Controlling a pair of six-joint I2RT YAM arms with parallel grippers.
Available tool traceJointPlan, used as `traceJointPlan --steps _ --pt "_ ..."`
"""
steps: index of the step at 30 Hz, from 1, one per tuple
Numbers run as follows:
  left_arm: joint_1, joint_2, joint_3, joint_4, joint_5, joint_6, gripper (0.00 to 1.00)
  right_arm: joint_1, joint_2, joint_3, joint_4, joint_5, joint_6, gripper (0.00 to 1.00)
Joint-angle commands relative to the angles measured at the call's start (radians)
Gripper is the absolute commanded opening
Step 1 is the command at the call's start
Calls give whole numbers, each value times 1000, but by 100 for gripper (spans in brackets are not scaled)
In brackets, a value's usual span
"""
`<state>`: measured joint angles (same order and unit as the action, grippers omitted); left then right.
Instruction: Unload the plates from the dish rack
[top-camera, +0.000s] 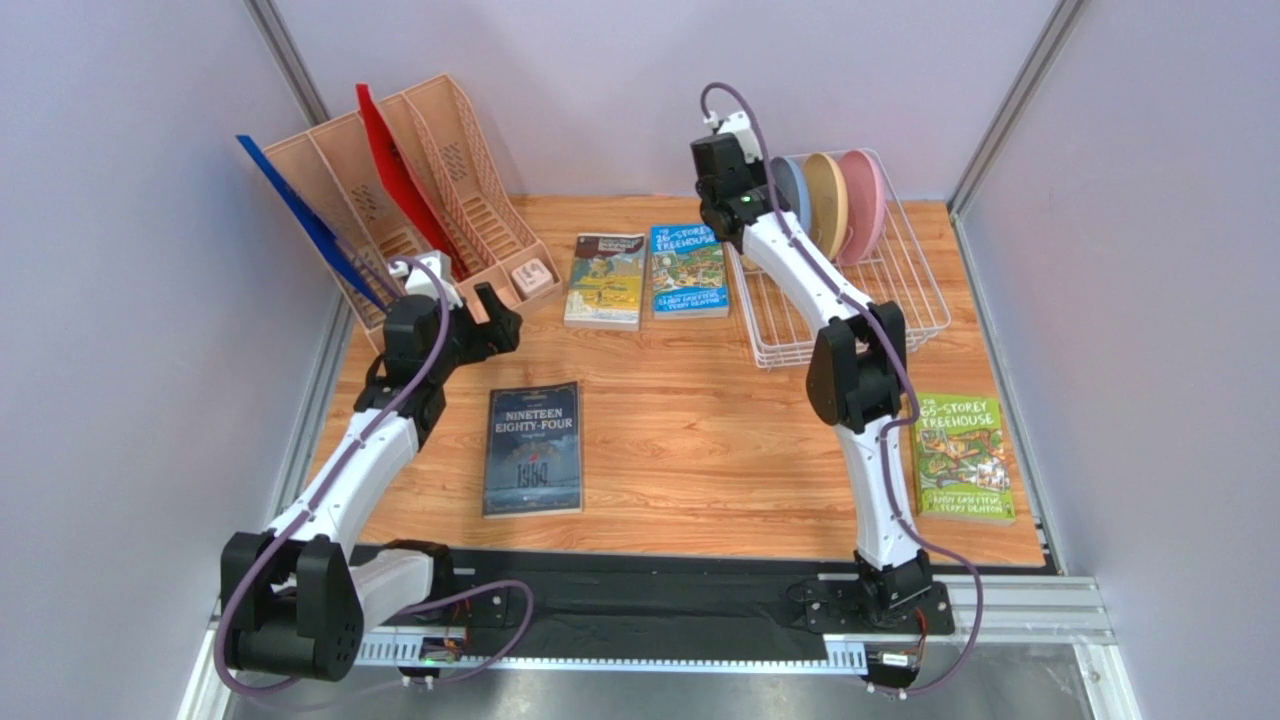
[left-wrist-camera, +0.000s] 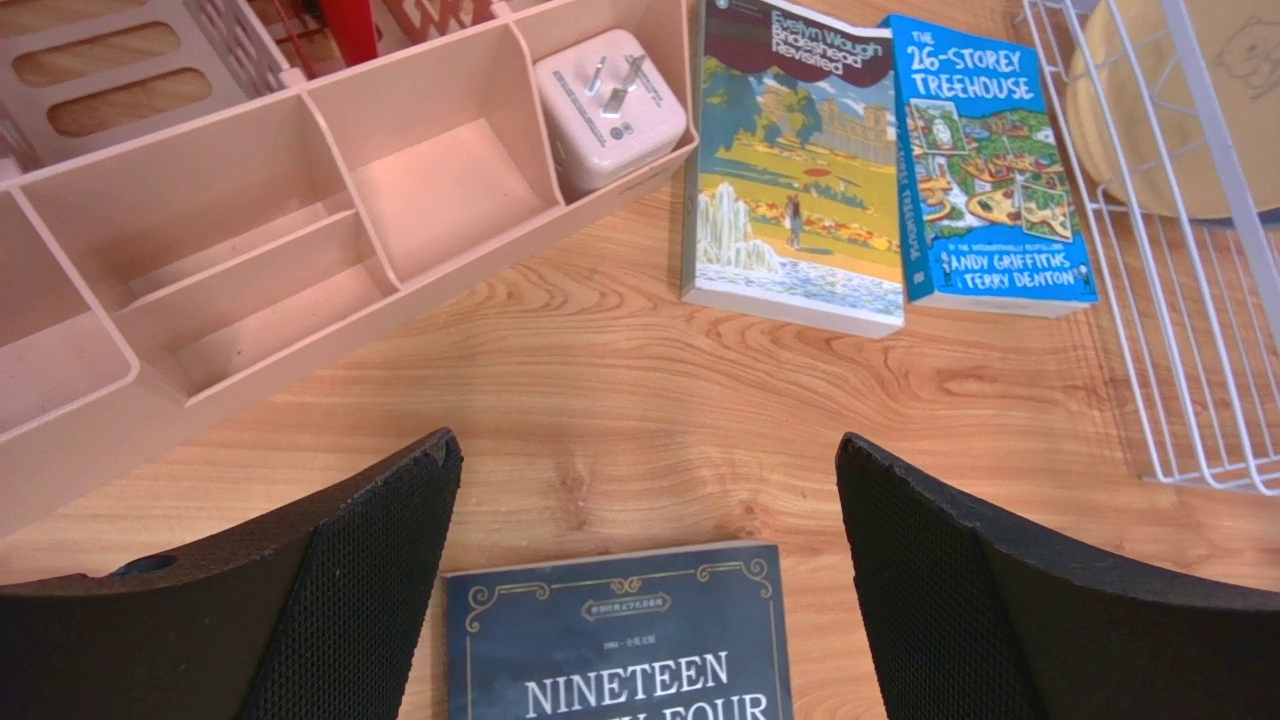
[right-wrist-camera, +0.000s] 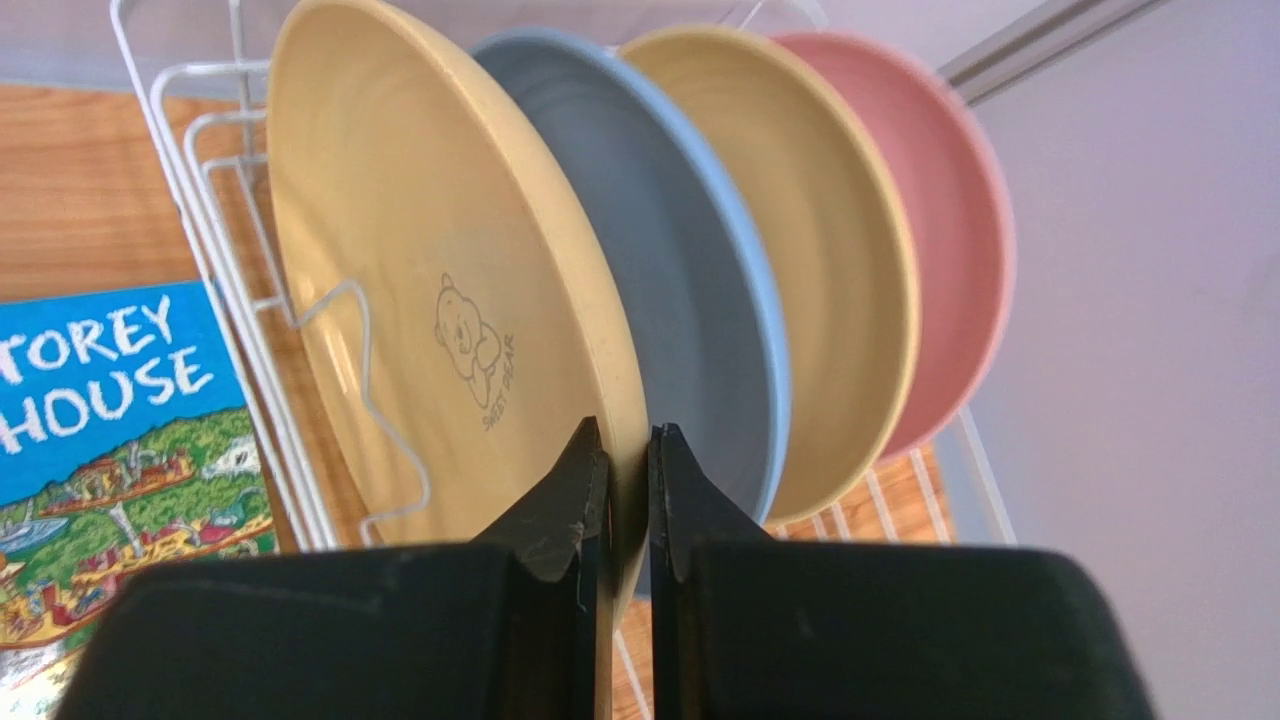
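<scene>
Four plates stand on edge in the white wire dish rack (top-camera: 902, 285) at the back right. In the right wrist view they are, front to back, a pale yellow plate (right-wrist-camera: 436, 270) with a small bear mark, a light blue plate (right-wrist-camera: 676, 285), a second yellow plate (right-wrist-camera: 812, 255) and a pink plate (right-wrist-camera: 932, 225). My right gripper (right-wrist-camera: 625, 443) is shut on the rim of the front yellow plate, one finger on each face. In the top view my right gripper (top-camera: 736, 173) hides that plate. My left gripper (left-wrist-camera: 646, 450) is open and empty, well above the table.
A peach file organiser (top-camera: 406, 180) with a blue and a red folder stands back left, a white adapter (left-wrist-camera: 609, 105) in its front tray. A dark book (top-camera: 534, 447) lies below my left gripper. Two books (top-camera: 649, 275) lie mid-back, and a green book (top-camera: 962, 458) front right.
</scene>
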<state>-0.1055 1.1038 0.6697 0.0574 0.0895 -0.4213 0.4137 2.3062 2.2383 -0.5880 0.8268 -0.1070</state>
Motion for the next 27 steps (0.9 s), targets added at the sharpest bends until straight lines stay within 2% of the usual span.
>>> traceJointPlan --steps 1,3,7,9,11,12,13,14,15,16,21,22,23,25,27 --pt "-7 5 -2 42 -27 6 100 85 -27 9 327 222 -183 0" --pt "-8 -4 -2 35 -30 9 100 94 -25 1 390 311 -264 0" --pt "-8 -18 1 18 -33 19 100 109 -66 -68 685 422 -454 0" --pt "-8 -19 5 13 -27 23 100 119 -114 -121 755 471 -544 0" --pt "-8 -12 8 16 4 22 100 129 -177 -182 801 468 -553 0" --pt "-8 -9 19 13 31 23 100 135 -248 -230 768 463 -454 0" --pt "-8 -6 22 16 48 21 100 138 -289 -242 590 447 -365 0" --pt "-10 -2 24 22 70 15 100 139 -366 -250 462 405 -267 0" --pt "-10 -2 28 33 120 6 100 137 -408 -264 373 385 -77 0" --pt "-11 -1 30 50 142 -2 100 142 -463 -319 246 355 -10 0" --pt "-43 1 50 97 294 -33 100 172 -748 -537 75 108 223 0" --pt "-51 5 48 131 321 -62 100 172 -781 -601 13 -32 289 0" --pt "-57 10 42 157 373 -83 100 175 -818 -644 -7 -91 317 0" --pt "-89 14 44 212 404 -131 100 175 -933 -800 -4 -284 380 0" --pt "-118 22 34 272 427 -154 99 174 -1045 -900 39 -406 434 0"
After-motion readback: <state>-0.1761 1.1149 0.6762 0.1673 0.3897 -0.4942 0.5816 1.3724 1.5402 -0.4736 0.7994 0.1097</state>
